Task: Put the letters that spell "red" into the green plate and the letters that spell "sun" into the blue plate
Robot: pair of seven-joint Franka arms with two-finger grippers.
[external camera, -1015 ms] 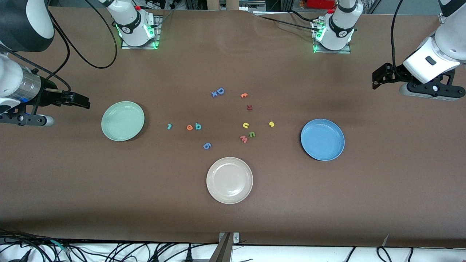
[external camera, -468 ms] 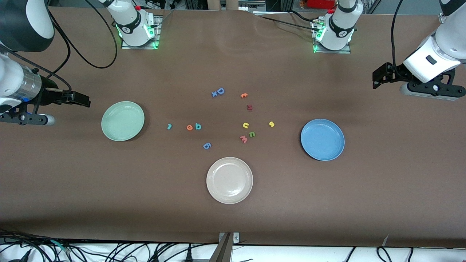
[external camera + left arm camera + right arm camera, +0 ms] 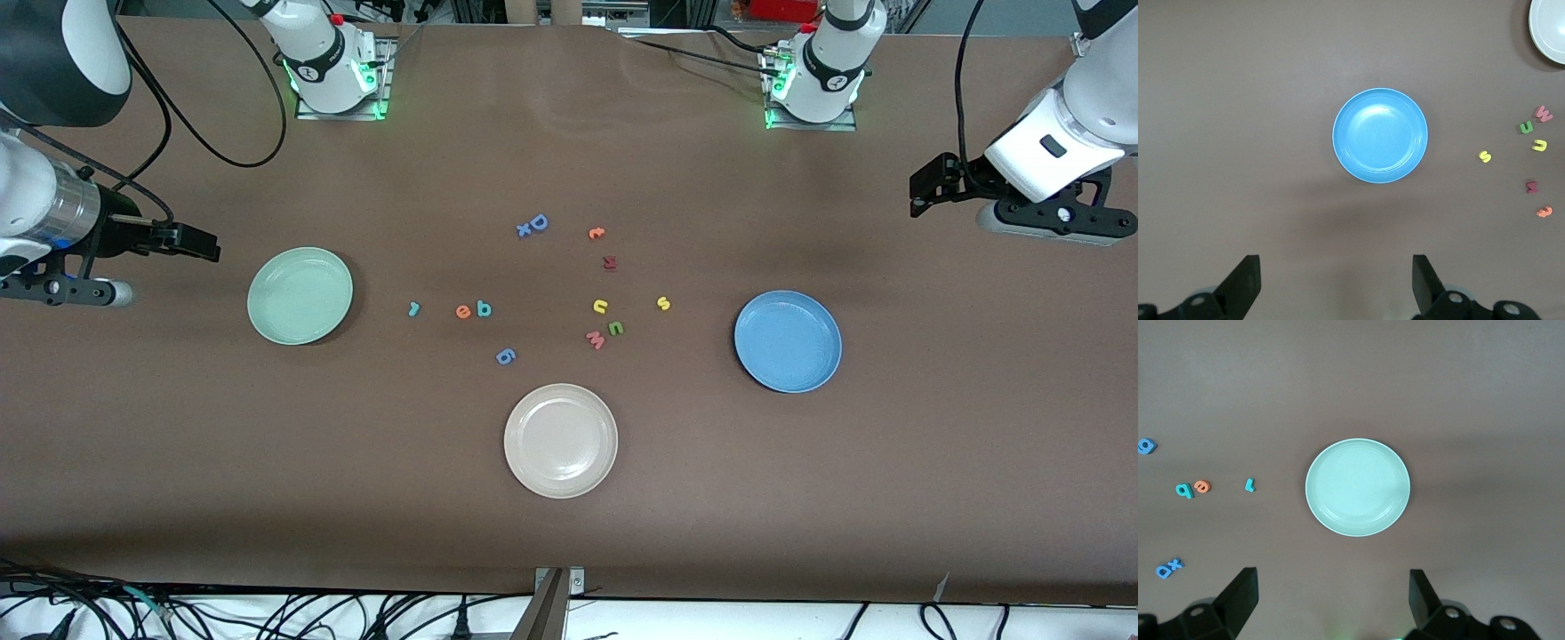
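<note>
Both arms have glossy white shells with black bands at the joints, on square metal base plates lit green at the worktop's edge farthest from the front camera. Black cables loop from each arm. The right arm shows a bare silver wrist segment. The left tool (image 3: 925, 191) and right tool (image 3: 197, 244) are matte black with wedge-shaped fingers (image 3: 1245, 283).

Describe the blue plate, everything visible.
The blue plate is round, shallow and medium blue, with a raised rim and a smooth, slightly glossy surface that looks like plastic. It sits flat and upright on the brown table toward the left arm's end. It holds nothing and nothing touches it; the yellow s lies nearby, apart from it.
</note>
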